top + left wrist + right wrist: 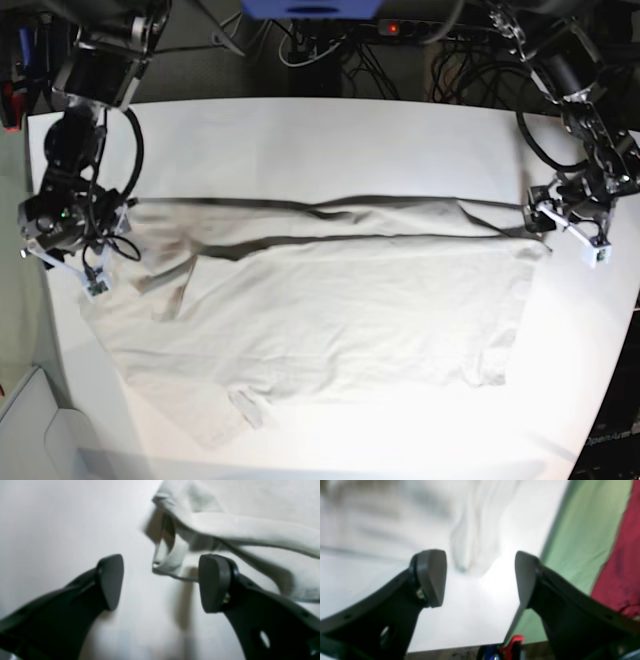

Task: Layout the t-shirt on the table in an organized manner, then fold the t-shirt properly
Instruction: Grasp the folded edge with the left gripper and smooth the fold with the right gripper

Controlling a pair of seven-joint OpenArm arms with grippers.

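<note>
One t-shirt (330,320) lies spread across the white tabletop (300,130), far edge folded over in a long band — folding looks barely begun, most still to do. Two pincers: the left pincer (161,582) and right pincer (480,577) both gape, released, grasping nothing.

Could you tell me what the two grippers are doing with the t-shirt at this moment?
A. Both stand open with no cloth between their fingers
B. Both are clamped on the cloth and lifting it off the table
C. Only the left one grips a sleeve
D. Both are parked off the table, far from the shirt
A: the left gripper and right gripper both show open jaws with nothing between them, while the t-shirt lies on the table.
</note>
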